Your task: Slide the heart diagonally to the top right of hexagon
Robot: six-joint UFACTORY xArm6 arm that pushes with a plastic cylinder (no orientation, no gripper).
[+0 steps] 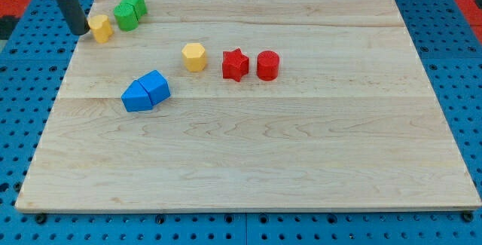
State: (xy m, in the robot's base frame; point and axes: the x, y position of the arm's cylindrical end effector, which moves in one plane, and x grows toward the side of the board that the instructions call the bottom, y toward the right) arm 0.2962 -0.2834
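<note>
Up by the top left corner of the desk (301, 162), my tip (80, 31) is sitting right at the left edge, just beside the yellow heart (100, 28) and on its left side. It looks like it is touching the heart or almost touching it, but I cannot tell which. I am working with a plain dark rod (66, 0), so I have no hand to open or close, and nothing is being held.

Just to the right of the yellow heart, two green blocks (129, 11) are sitting close together near the top edge. They are touching each other, and I cannot make out their shapes well.

Down and to the right of the heart, the yellow hexagon (194, 56) is sitting well apart from it, toward the middle of the desk. The heart is lying up and to the left of the hexagon right now.

To the right of the hexagon, a red star (235, 65) is standing near it, and a red round block (268, 65) is sitting just beside the star.

Below and to the left of the hexagon, two blue blocks (146, 91) are pressing side by side, nearer the left edge.
</note>
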